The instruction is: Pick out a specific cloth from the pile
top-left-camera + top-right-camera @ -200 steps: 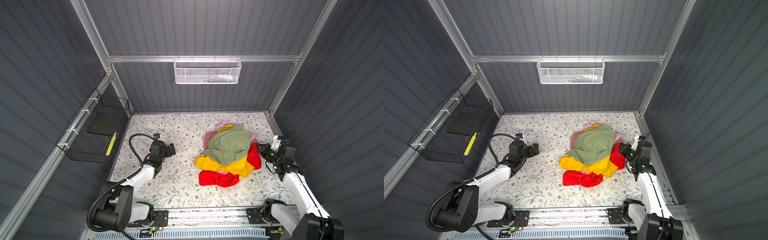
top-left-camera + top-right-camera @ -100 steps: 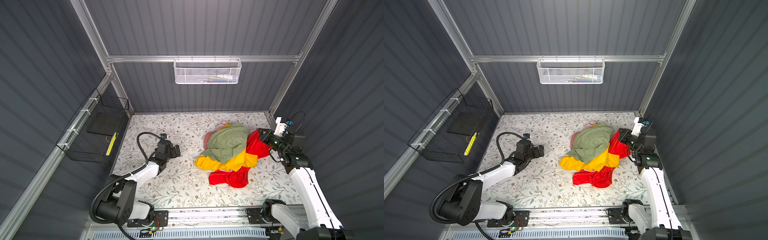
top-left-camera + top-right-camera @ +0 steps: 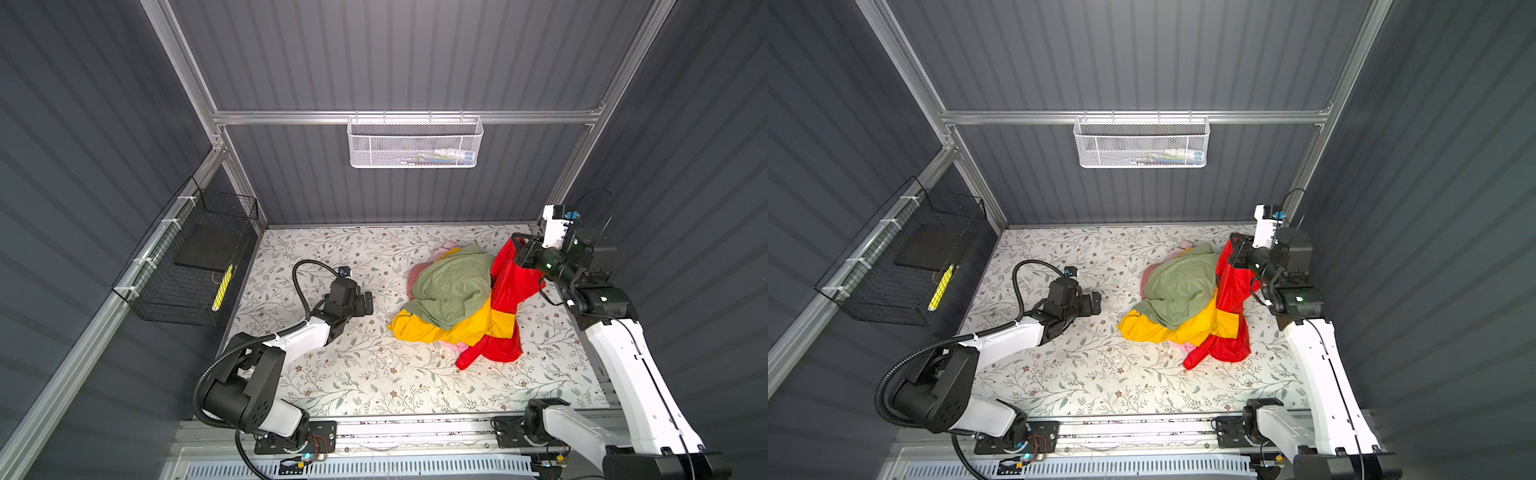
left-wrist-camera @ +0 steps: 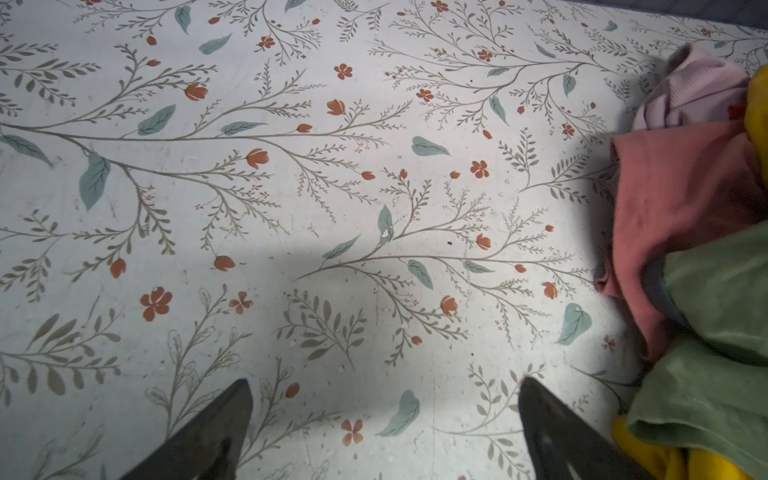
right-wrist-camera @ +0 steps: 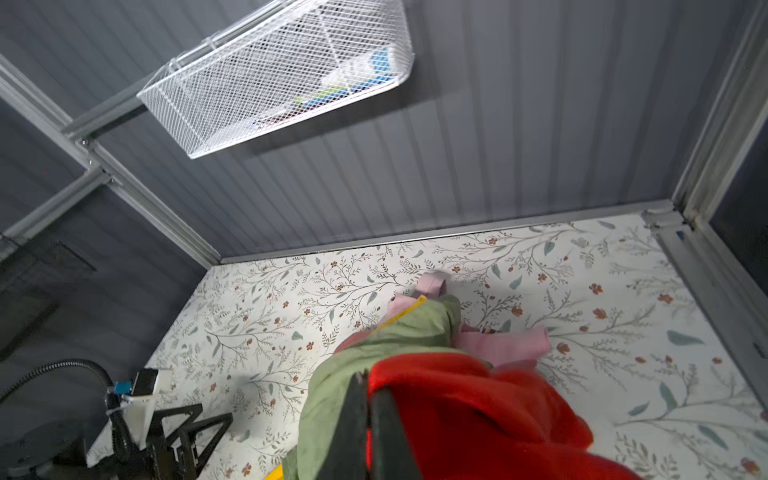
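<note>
The cloth (image 3: 510, 279) (image 3: 1234, 286) is bright red and shiny. It hangs stretched from my right gripper (image 3: 518, 250) (image 3: 1236, 250), which is raised at the pile's right side and shut on its upper edge. Its lower end (image 3: 496, 351) lies on the mat, partly under yellow fabric. In the right wrist view the two fingers pinch red cloth (image 5: 478, 409) at my right gripper (image 5: 368, 384). The pile (image 3: 451, 291) (image 3: 1177, 289) has sage green on top, with yellow and pink below. My left gripper (image 3: 367, 304) (image 3: 1096, 304) (image 4: 384, 384) is open and empty, low over the mat left of the pile (image 4: 715, 374).
A white mesh basket (image 3: 415, 143) (image 5: 282, 83) hangs on the back wall. A black wire basket (image 3: 187, 266) is fixed to the left wall. The right arm is close to the right wall and the back corner post (image 3: 582, 158). The floral mat (image 4: 332, 208) spreads between my left gripper and the pile.
My right gripper has risen, drawing the red cloth up and partly out from under the pile. The left arm has advanced toward the pile.
</note>
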